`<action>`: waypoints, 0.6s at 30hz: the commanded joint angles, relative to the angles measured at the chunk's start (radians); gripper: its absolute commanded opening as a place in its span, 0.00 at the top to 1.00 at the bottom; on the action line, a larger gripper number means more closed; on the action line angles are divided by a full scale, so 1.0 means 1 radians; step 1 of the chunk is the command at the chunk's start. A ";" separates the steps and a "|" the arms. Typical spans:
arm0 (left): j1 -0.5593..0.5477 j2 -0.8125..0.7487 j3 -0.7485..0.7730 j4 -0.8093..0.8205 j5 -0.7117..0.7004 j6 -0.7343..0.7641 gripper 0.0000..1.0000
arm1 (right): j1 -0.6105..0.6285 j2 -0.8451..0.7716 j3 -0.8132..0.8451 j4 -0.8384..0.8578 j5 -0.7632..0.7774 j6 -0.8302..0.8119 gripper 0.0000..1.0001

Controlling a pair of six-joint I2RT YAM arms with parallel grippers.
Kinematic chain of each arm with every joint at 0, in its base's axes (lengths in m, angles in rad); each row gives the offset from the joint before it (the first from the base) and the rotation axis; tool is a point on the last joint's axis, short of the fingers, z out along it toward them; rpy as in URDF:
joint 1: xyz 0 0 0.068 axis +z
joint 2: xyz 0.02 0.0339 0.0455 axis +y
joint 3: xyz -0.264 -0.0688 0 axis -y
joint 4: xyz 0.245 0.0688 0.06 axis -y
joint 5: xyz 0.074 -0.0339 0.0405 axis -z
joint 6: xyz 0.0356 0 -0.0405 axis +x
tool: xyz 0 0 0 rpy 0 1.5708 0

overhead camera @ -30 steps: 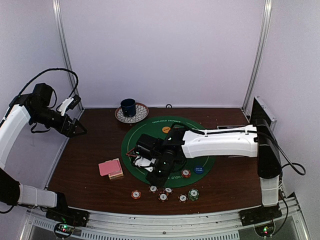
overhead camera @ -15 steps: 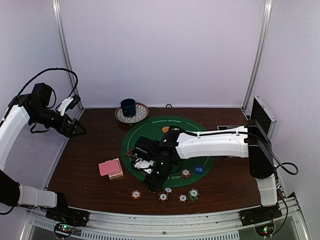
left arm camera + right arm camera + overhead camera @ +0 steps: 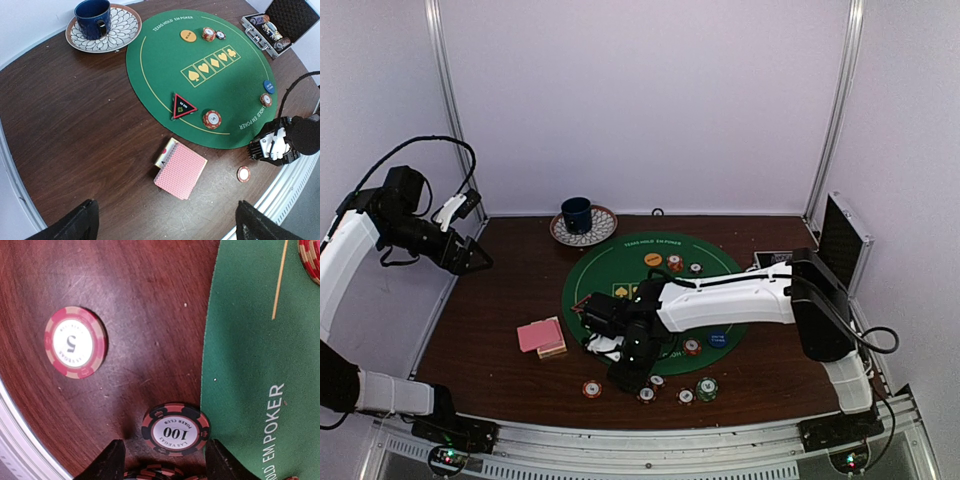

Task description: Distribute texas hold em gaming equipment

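Observation:
My right gripper (image 3: 625,376) is open, low over the table just off the green mat's (image 3: 620,262) near edge. In the right wrist view its fingers (image 3: 107,462) flank a black-and-red "100" chip (image 3: 175,429); part of another striped chip (image 3: 160,474) shows closer in. A red "5" chip (image 3: 75,342) lies to the left. The pink-backed cards (image 3: 181,170) lie left of the mat. The triangle marker (image 3: 182,106), a chip (image 3: 212,119), the yellow disc (image 3: 188,35) and blue disc (image 3: 269,86) sit on the mat. My left gripper (image 3: 475,258) is open, high at far left.
A blue cup (image 3: 577,214) on a patterned saucer (image 3: 603,226) stands at the back. The open black case (image 3: 840,240) stands at the right edge with chips inside (image 3: 265,27). Several more chips (image 3: 686,396) lie along the table's front edge.
My right gripper has moved lower at the mat's near edge, down among the loose chips. The left arm has not moved.

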 commanded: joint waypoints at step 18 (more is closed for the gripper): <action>0.005 -0.013 0.007 0.004 -0.004 0.012 0.02 | 0.014 0.007 0.040 0.053 0.114 -0.004 0.73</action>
